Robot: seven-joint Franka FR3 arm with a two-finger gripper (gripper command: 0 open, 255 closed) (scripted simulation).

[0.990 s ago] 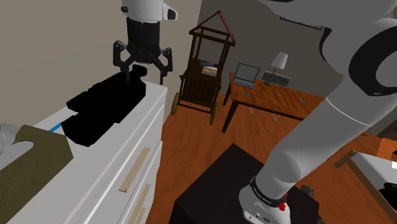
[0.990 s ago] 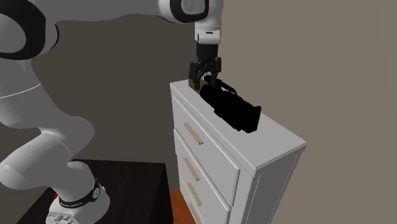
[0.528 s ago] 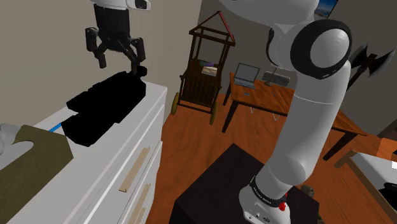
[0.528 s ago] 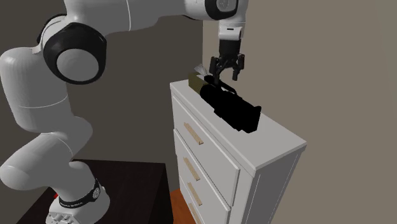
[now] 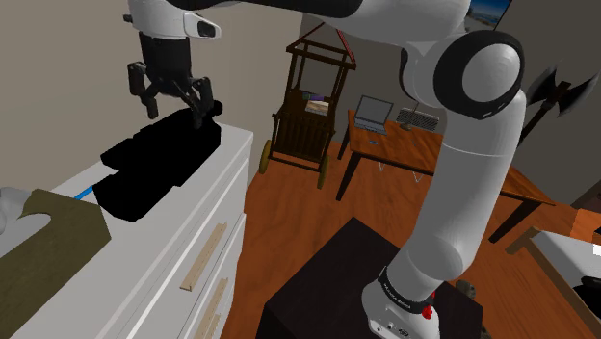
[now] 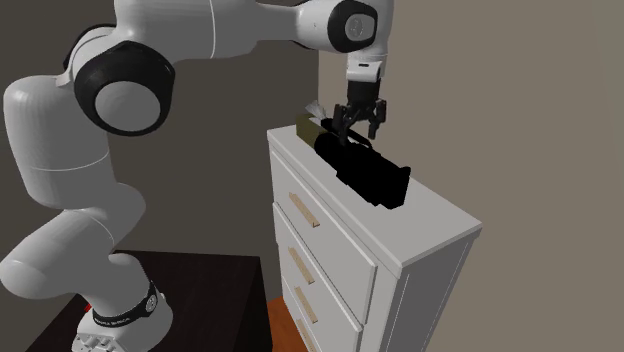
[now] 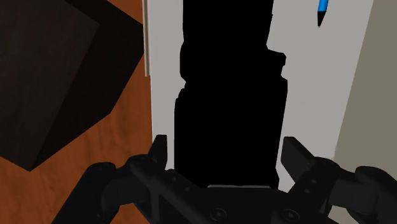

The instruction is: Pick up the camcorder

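The wall hems the camcorder on the shoulder view's left, an olive block lower left; above is open.

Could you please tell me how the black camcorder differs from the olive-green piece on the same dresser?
The camcorder is pure black; the olive-green piece is dull green. The camcorder is bulky and blocky, while the olive-green piece is a low slab with a curved notch. The open claw hangs over one end of the camcorder; the olive-green piece lies well clear of it. Both rest on top of the white dresser.
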